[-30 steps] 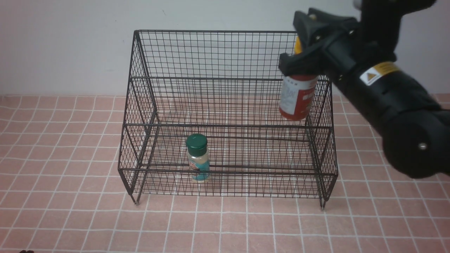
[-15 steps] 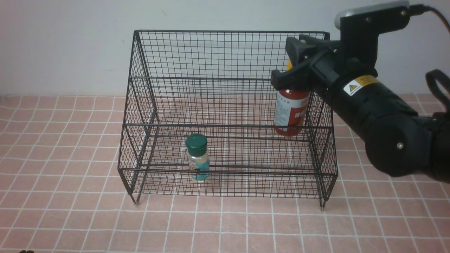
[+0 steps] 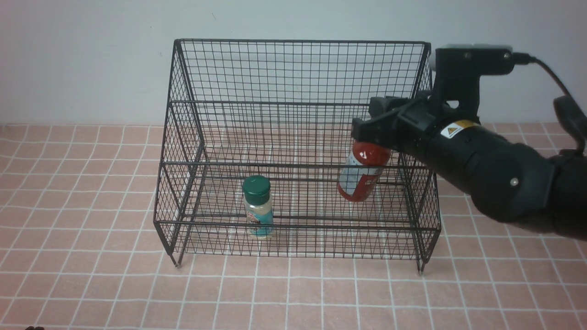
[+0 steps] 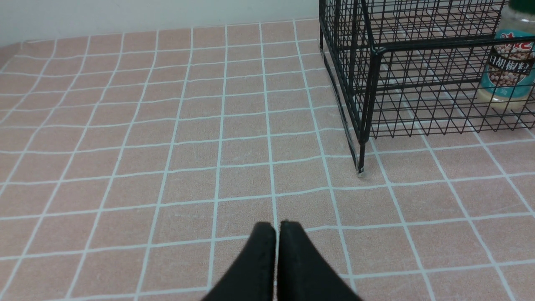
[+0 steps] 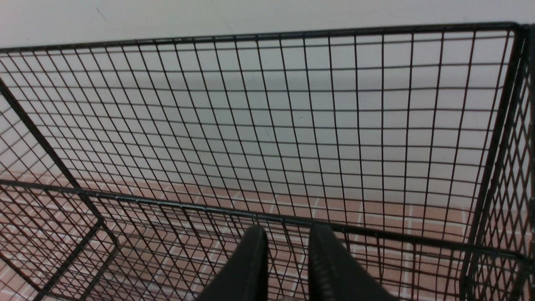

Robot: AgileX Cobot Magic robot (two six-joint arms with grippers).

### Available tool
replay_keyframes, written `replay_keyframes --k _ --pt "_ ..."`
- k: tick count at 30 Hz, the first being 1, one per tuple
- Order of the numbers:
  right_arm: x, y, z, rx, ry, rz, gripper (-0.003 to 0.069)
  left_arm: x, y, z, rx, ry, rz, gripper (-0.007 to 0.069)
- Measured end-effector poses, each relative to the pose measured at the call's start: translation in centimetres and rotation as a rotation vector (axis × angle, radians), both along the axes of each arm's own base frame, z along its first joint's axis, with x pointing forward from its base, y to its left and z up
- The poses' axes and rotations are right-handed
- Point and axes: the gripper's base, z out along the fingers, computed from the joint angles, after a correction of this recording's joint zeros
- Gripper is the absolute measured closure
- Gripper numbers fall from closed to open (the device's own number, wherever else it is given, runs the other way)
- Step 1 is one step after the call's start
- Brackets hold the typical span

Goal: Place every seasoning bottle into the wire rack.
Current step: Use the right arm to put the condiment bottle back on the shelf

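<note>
The black wire rack (image 3: 298,41) stands mid-table. A small clear shaker (image 3: 258,206) with a dark green cap and teal label stands upright on its lower tier, left of centre; the left wrist view shows this shaker (image 4: 508,62) behind the rack's front mesh (image 4: 368,83). My right gripper (image 3: 371,126) is shut on the top of the red sauce bottle (image 3: 360,181), which hangs tilted inside the rack's right side, above the tier. Its cap is hidden by the fingers. My left gripper (image 4: 276,228) is shut and empty, low over the tiles left of the rack.
Pink tiled tablecloth (image 3: 91,284) spreads in front of and beside the rack, with a white wall (image 3: 82,59) behind it. The rack's right side mesh (image 3: 424,151) lies close beside my right arm. In the right wrist view the grid back (image 5: 267,35) fills the frame.
My right arm has come down and a little left, carrying the red bottle from above the rack's right rim down into the rack; the bottle now hangs more tilted. The shaker has not moved.
</note>
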Motion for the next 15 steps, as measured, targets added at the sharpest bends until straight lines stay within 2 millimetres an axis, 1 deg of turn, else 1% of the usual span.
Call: replay_keyframes --k 4,8,11,15 --pt "0.13 0.13 -0.53 -0.015 0.015 0.006 0.0547 0.0 0.0 0.0 0.0 0.0 0.0 0.0631" --pt "0.18 0.08 -0.39 -0.02 -0.003 0.002 0.0538 0.0 0.0 0.0 0.0 0.0 0.0 0.0631" --pt "0.29 0.08 -0.07 -0.033 -0.038 0.003 0.0468 0.0 0.0 0.0 0.0 0.0 0.0 0.0631" --pt "0.39 0.05 0.19 -0.03 -0.058 -0.005 0.0331 0.0 0.0 0.0 0.0 0.0 0.0 0.0631"
